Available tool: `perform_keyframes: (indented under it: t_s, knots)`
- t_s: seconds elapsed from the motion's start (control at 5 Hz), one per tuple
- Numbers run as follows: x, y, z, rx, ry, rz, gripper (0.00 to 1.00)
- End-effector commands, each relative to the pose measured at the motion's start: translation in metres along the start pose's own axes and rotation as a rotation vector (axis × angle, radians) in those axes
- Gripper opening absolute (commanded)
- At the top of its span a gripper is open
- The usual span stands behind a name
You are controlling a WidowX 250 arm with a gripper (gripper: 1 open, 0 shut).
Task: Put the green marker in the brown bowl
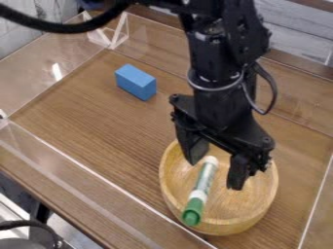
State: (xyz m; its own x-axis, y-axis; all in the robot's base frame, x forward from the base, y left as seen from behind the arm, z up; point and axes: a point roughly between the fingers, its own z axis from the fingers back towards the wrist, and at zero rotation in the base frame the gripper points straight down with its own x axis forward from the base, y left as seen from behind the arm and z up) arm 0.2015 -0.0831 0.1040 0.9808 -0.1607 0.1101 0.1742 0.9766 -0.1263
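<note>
The broad brown wooden table [97, 134] carries everything, and the large round light-brown wooden bowl [254, 213] serves as the landmark. Above the bowl's far side hangs the bulky black robot arm [224, 58], ending in a black two-fingered claw [215, 167]. The claw is released, its fingers spread well apart. A small blue rectangular block [135, 82] sits on the table, well apart from the bowl, beyond it and off to the left of the picture. The slim white-barrelled marker with the green cap [201, 192] lies inside the bowl, along the part toward the left of the picture, its green end near the bowl's near rim.

The placing looks done, so the step in hand is likely the withdrawal. It is best done straight up and slowly, with the fingers kept wide until they are above the bowl's rim. A sideways swing too soon could nudge the marker or catch the rim; closing early might pinch the barrel again.
</note>
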Motion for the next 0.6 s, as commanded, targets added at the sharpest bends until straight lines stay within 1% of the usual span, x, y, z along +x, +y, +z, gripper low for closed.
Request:
perform_keyframes:
  t_s: [0.0,0.4]
  knots:
    - [0.0057,0.0027,0.0053,-0.005,-0.028,0.005,1.0]
    - [0.0063,0.0085,0.0033,-0.005,-0.019,0.006,1.0]
